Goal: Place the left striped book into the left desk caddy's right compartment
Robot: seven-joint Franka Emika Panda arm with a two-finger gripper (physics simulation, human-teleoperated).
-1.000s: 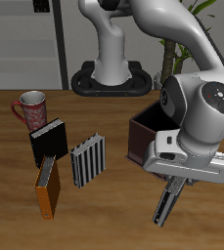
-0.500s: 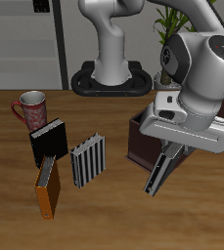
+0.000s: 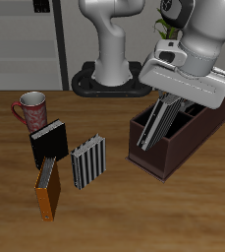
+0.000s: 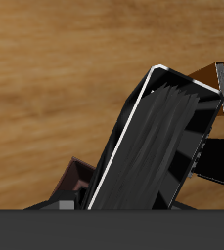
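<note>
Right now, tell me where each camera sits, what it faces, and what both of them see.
Exterior view: in front of and above the table, facing the white arm and its hand, which grips the slim black-and-grey striped book over the long maroon-brown desk caddy.
Wrist view: on the hand, looking down; only a dark strip of it shows.
Shared: the striped book, the caddy.

Striped books [image 3: 89,162] [image 3: 161,124]: two; caddy [image 3: 179,143], mug [image 3: 31,109]: one each.
</note>
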